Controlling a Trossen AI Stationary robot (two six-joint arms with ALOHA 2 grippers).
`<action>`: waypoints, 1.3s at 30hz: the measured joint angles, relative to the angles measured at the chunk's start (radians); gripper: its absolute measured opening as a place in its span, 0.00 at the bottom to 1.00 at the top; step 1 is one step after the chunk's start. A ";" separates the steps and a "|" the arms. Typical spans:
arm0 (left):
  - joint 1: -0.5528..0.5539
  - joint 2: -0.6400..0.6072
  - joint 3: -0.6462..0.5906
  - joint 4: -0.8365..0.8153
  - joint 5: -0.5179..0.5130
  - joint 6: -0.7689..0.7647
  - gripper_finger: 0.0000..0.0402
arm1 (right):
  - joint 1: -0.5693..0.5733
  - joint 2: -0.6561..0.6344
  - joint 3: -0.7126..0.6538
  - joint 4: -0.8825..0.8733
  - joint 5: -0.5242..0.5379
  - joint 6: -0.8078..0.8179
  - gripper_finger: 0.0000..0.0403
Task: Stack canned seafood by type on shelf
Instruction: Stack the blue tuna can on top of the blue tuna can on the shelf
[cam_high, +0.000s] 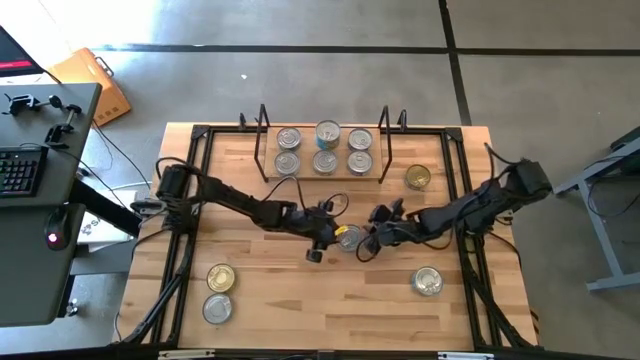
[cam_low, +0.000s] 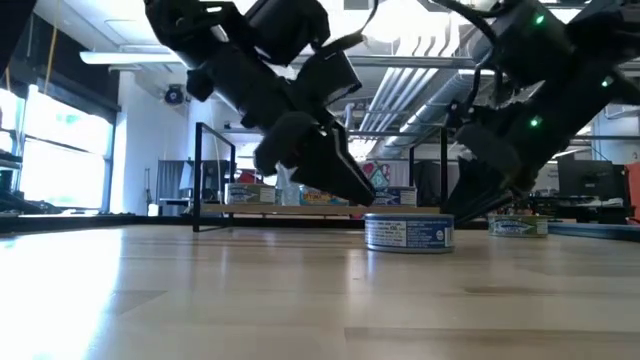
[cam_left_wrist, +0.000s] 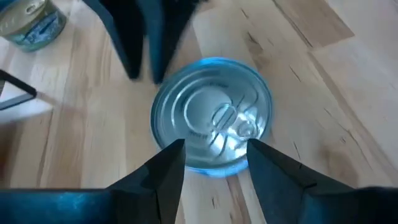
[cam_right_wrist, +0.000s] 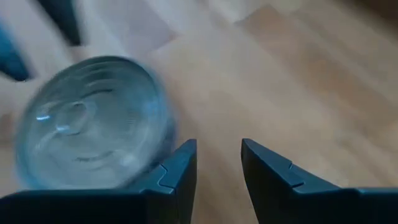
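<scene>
Left wrist view shows me the short round silver-topped tin (cam_left_wrist: 211, 115) on the tabletop (cam_left_wrist: 348, 93) mid-board, rigid, smooth-walled, likely slippery. I judge opposite sides of its wall the best hold. My left pincer (cam_left_wrist: 214, 163) stands apart above the tin's near edge; right pincer (cam_right_wrist: 217, 163) gapes empty beside it.

Even, bright daylight covers the table (cam_high: 300, 290) in the high view, with only soft shadows under the arms. In the low view, ceiling strip lights and windows glare behind the arms, leaving them as dark silhouettes, and the near tabletop is soft. The left wrist view has a blue cast and a glinting tin (cam_left_wrist: 211, 115); the right wrist view shows it smeared by blur.
</scene>
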 joint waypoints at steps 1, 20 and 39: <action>0.000 0.008 0.000 0.015 -0.001 0.000 0.41 | 0.000 0.011 0.000 0.025 -0.026 -0.015 0.29; -0.003 -0.134 0.001 -0.268 -0.153 -0.073 0.41 | 0.024 0.074 0.003 0.351 -0.323 -0.364 0.29; -0.034 -0.091 -0.146 -0.012 -0.062 -0.245 0.41 | -0.048 0.185 0.016 0.457 -0.123 -0.278 0.29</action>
